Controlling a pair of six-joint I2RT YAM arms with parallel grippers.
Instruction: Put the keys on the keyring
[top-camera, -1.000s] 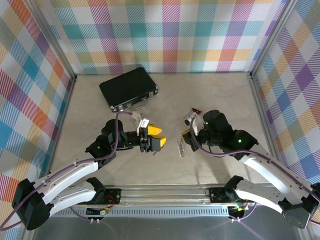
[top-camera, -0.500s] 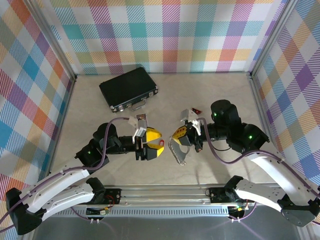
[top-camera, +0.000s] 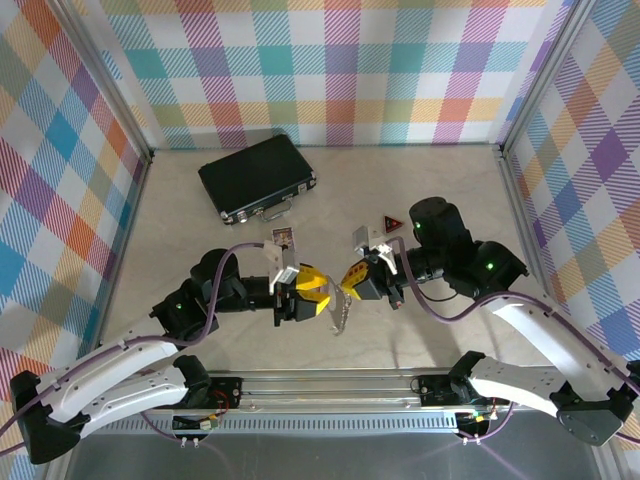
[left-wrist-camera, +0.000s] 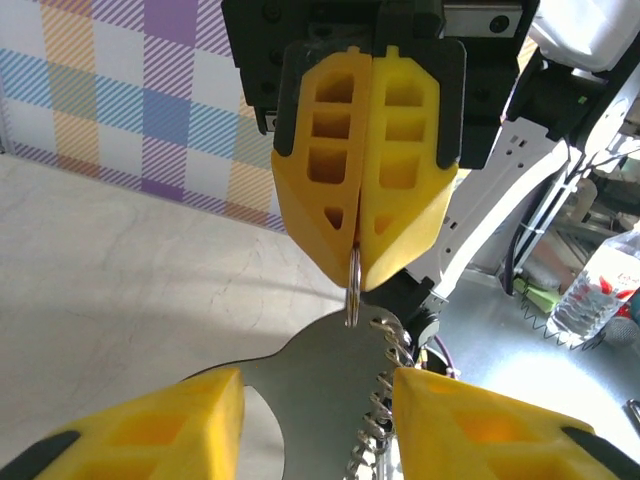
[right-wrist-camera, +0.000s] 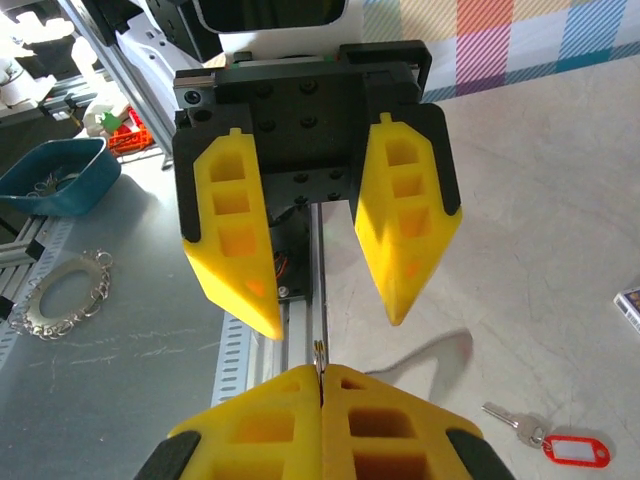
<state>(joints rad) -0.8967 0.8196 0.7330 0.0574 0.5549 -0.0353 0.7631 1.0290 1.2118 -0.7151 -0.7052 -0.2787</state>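
One tool is clamped: the right gripper (left-wrist-camera: 355, 268) pinches the top of the keyring (left-wrist-camera: 320, 370), which hangs below it; the left gripper (right-wrist-camera: 332, 322) faces it close by, spread wide and empty; the keys (right-wrist-camera: 548, 438) lie on the table (right-wrist-camera: 550, 220), apart from both.

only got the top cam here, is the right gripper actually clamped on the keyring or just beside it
Observer: Clamped. The left wrist view shows the right gripper shut on the keyring at its small loop, the plate hanging below.
Operator: and the left one
Observer: The right wrist view shows the left gripper open, fingers apart.
Operator: where's the key
Observer: The key lies flat on the table, red tag attached, in the right wrist view.
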